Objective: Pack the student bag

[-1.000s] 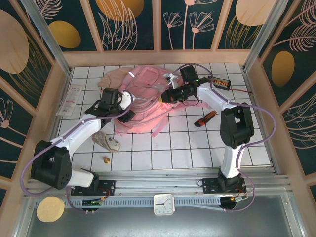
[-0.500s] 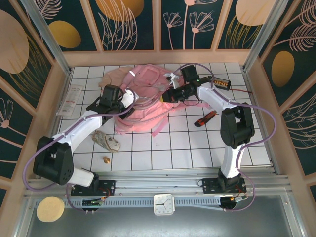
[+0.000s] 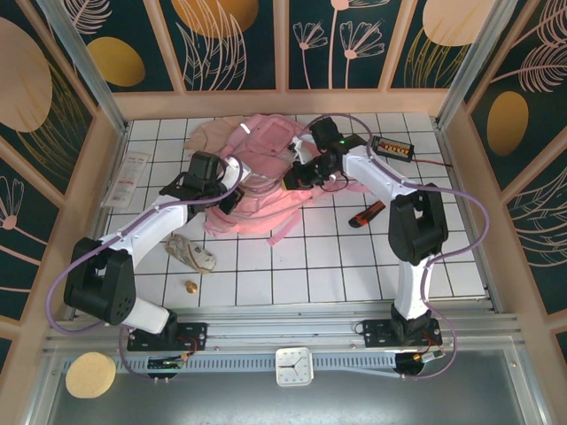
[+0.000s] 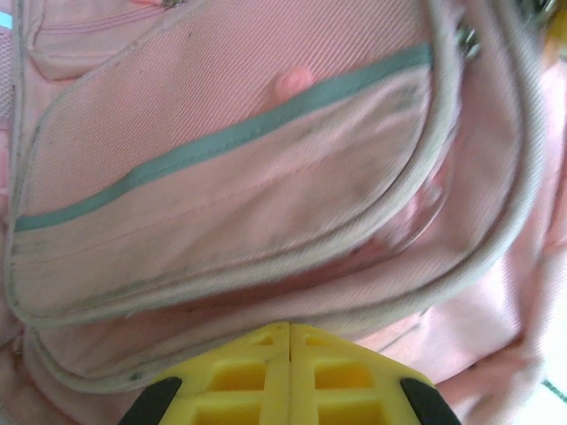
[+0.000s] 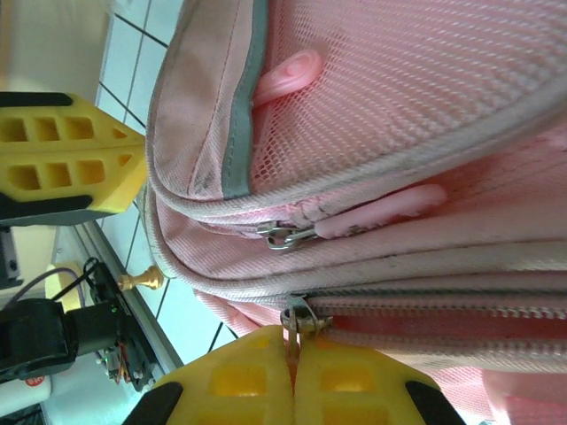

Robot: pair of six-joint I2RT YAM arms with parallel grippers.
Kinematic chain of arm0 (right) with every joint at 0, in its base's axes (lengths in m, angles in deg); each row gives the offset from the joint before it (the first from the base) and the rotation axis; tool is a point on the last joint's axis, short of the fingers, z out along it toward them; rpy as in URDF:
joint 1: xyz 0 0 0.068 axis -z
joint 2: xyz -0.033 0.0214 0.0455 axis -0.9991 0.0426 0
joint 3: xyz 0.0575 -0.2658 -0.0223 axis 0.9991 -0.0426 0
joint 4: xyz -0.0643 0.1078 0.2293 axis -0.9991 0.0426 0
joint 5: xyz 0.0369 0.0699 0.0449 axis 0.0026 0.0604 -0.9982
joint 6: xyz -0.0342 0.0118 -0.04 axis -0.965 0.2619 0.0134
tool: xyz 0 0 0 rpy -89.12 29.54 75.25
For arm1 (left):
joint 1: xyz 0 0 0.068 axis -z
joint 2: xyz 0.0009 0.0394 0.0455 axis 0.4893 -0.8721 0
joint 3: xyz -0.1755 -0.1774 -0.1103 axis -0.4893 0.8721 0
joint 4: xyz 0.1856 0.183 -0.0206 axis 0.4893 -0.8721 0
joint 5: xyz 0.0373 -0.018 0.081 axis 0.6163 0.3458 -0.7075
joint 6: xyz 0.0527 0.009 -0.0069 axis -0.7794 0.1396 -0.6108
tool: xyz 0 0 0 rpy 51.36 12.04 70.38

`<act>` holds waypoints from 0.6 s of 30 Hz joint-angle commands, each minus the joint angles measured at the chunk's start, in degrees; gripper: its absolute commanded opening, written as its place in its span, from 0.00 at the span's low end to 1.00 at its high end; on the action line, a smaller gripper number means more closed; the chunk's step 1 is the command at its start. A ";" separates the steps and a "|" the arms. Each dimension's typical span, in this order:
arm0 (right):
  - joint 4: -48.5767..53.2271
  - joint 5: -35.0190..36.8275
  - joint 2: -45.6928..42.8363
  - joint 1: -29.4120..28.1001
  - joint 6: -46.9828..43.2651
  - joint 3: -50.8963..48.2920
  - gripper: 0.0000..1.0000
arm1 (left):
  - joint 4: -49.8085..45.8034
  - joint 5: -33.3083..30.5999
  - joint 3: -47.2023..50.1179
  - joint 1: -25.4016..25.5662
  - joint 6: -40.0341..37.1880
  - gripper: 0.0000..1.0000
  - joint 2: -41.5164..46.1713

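Top external: the student bag (image 3: 261, 164) lies slumped at twelve o'clock on the table, and an orange-and-black tool (image 3: 367, 212) at three o'clock lies unpacked. Left wrist: the left gripper (image 4: 289, 335) has its jaws pressed together against the bag. Right wrist: the right gripper (image 5: 292, 336) pinches a zip pull (image 5: 301, 317). Opening the bag seems in hand, and the next move is probably a steady pull along the track, which the slack fabric may resist.

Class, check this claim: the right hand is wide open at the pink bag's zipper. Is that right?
Not quite. The right hand is not open but shut, its fingers pinched together on the metal zipper pull of the pink bag. The right wrist view shows it.
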 commanded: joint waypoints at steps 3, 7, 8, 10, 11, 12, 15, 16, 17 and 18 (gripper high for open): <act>-0.96 -1.13 3.21 -5.41 1.55 3.65 0.00 | 6.77 6.42 -0.15 2.00 4.47 0.00 -0.92; -1.23 -1.17 6.77 -8.79 3.61 7.43 0.00 | 7.92 7.82 -0.25 2.09 5.79 0.00 -1.52; -0.98 -0.48 7.16 -9.22 3.79 8.17 0.00 | 7.86 7.27 -0.40 2.09 6.11 0.00 -1.33; -0.70 1.03 6.65 -8.85 4.29 8.04 0.00 | 7.85 4.10 0.02 2.02 5.66 0.00 0.06; -0.61 1.45 5.76 -8.07 4.26 7.01 0.00 | 7.62 1.81 0.54 1.85 5.14 0.20 1.12; -0.68 1.82 4.67 -7.11 4.23 5.65 0.00 | 7.50 -0.32 1.05 1.46 5.04 0.48 2.00; -1.37 2.58 0.25 -3.18 3.88 -0.42 0.00 | 6.17 -5.26 1.68 -1.63 8.21 0.72 3.77; -1.53 2.72 -1.10 -2.85 3.70 -2.40 0.00 | 5.76 -5.39 1.36 -3.68 11.10 0.74 3.82; -1.58 2.89 -2.42 -0.82 3.40 -4.06 0.00 | 5.60 -5.38 0.92 -5.83 15.33 0.75 3.65; -1.57 2.93 -3.24 -0.07 3.28 -5.20 0.00 | 5.18 -4.63 -0.07 -7.93 19.33 0.75 3.14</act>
